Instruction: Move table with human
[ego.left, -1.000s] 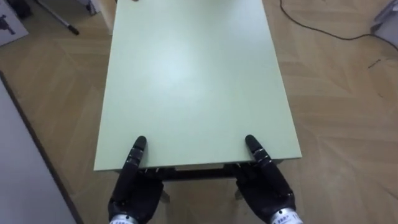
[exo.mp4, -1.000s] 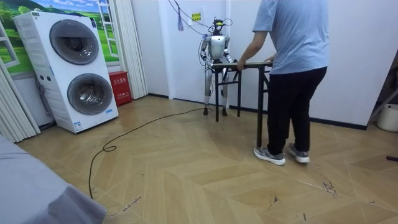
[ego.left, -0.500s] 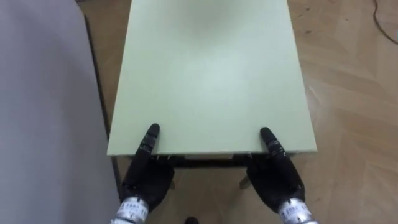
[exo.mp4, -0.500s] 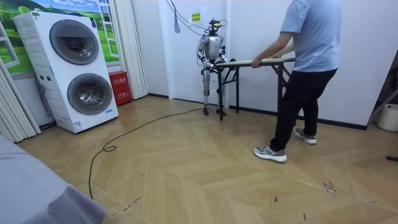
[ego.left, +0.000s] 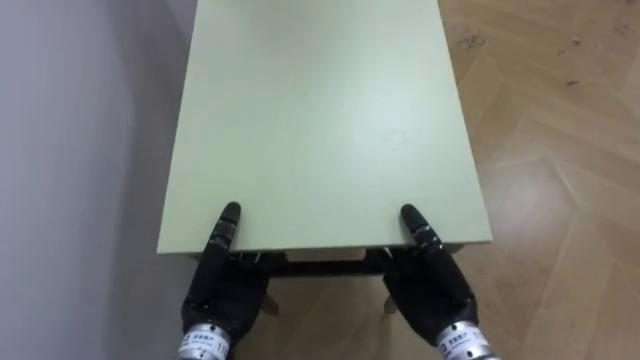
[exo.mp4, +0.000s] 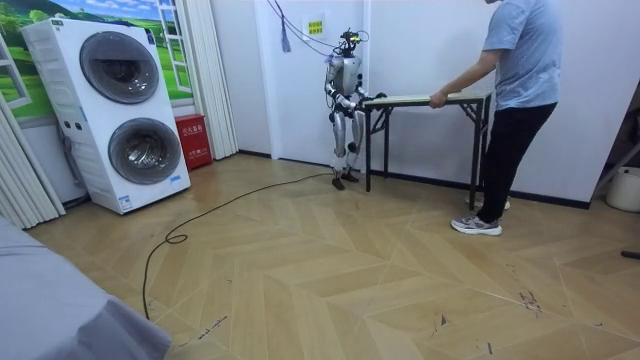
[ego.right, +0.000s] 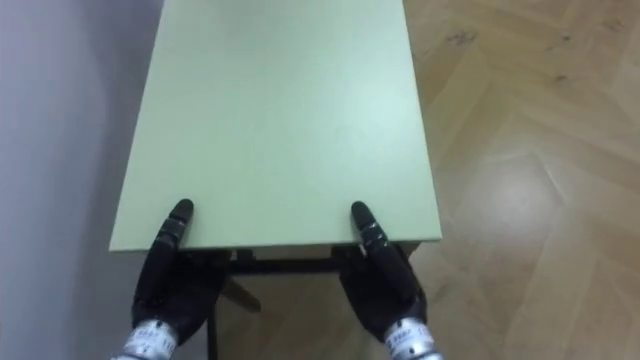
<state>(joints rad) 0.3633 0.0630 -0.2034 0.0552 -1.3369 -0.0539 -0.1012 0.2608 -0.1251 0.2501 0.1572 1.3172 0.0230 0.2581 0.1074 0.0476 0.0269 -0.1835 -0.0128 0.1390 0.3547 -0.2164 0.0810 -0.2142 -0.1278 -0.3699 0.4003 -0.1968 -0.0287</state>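
Pale green table (ego.left: 320, 120) (dark legs), level, close beside the wall (ego.left: 60, 150).

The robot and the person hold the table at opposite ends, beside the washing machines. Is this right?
No: the room view shows the table beside the white wall, well away from the washing machines. The robot and the person do hold opposite ends.
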